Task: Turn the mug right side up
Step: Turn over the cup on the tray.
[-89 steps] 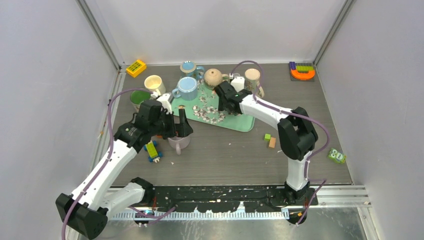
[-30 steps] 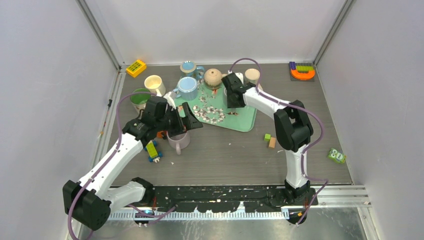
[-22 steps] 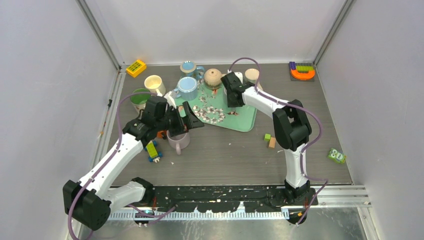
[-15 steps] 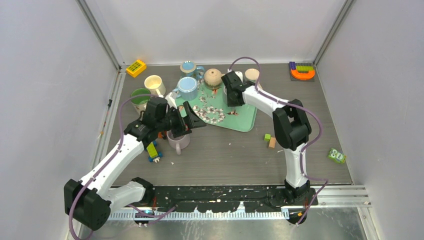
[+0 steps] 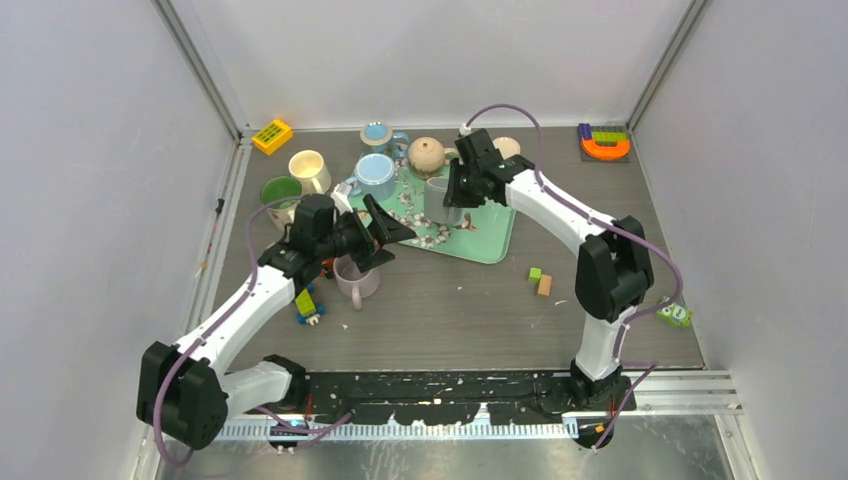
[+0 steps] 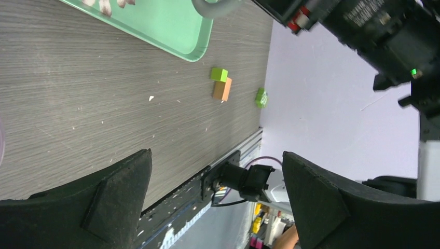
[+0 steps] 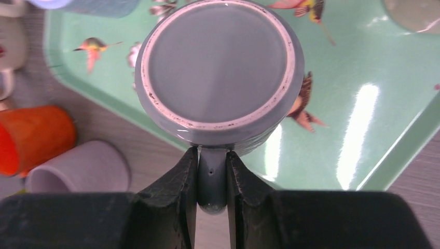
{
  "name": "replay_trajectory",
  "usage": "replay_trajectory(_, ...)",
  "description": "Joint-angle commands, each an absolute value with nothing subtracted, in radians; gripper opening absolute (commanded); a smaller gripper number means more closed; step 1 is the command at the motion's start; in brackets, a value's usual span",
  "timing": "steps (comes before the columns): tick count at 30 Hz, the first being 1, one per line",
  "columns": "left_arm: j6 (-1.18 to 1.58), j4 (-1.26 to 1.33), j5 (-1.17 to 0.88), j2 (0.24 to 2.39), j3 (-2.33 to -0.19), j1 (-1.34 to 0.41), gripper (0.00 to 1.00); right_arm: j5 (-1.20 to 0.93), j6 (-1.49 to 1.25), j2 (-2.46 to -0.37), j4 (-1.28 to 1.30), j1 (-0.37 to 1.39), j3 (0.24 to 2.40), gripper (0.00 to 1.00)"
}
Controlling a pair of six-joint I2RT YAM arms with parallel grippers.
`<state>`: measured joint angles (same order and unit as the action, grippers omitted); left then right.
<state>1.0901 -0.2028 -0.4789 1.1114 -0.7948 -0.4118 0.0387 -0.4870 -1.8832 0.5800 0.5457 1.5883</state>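
1. The top view looks down from above and behind the near edge of the table (image 5: 450,320), taking in all four edges.
2. The left wrist view, rolled sideways, skims low toward the near right corner, past a corner of the tray (image 6: 171,31).
3. The right wrist view looks straight down, close, on the mug (image 7: 215,67) over that tray, which all three views share.

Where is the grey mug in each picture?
Top external: the grey mug is just above the middle, over the green tray.
Left wrist: only a grey sliver at the top edge, probably the mug, beside the tray's corner.
Right wrist: upper middle, base facing the camera, handle pinched by the right gripper.
Shared landmark: the green tray.
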Motion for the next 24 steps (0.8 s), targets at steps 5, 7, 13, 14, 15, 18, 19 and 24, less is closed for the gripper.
replay_trajectory(5, 1.240, 0.009, -0.525, 1.149, -0.761, -0.386, 0.92, -0.156, -0.672, -1.705, 0.357, 0.548, 1.550, 0.01)
replay_trajectory(7, 1.267, 0.050, -0.531, 1.160, -0.752, -0.384, 0.89, -0.170, -0.713, -1.692, 0.324, 0.549, 1.538, 0.01)
replay_trajectory(13, 1.378, 0.190, -0.550, 1.205, -0.719, -0.383, 0.83, -0.224, -0.927, -1.643, 0.113, 0.549, 1.424, 0.01)
replay_trajectory(14, 1.401, 0.221, -0.550, 1.212, -0.712, -0.383, 0.81, -0.227, -0.969, -1.632, 0.072, 0.549, 1.396, 0.01)
replay_trajectory(15, 1.418, 0.244, -0.548, 1.220, -0.707, -0.382, 0.79, -0.227, -1.007, -1.624, 0.025, 0.549, 1.361, 0.00)
replay_trajectory(18, 1.457, 0.290, -0.537, 1.239, -0.707, -0.382, 0.75, -0.227, -1.129, -1.604, -0.123, 0.549, 1.278, 0.01)
replay_trajectory(19, 1.470, 0.304, -0.536, 1.247, -0.707, -0.382, 0.73, -0.227, -1.167, -1.599, -0.162, 0.549, 1.254, 0.01)
replay_trajectory(24, 1.532, 0.357, -0.517, 1.276, -0.697, -0.380, 0.66, -0.213, -1.296, -1.587, -0.317, 0.551, 1.170, 0.01)
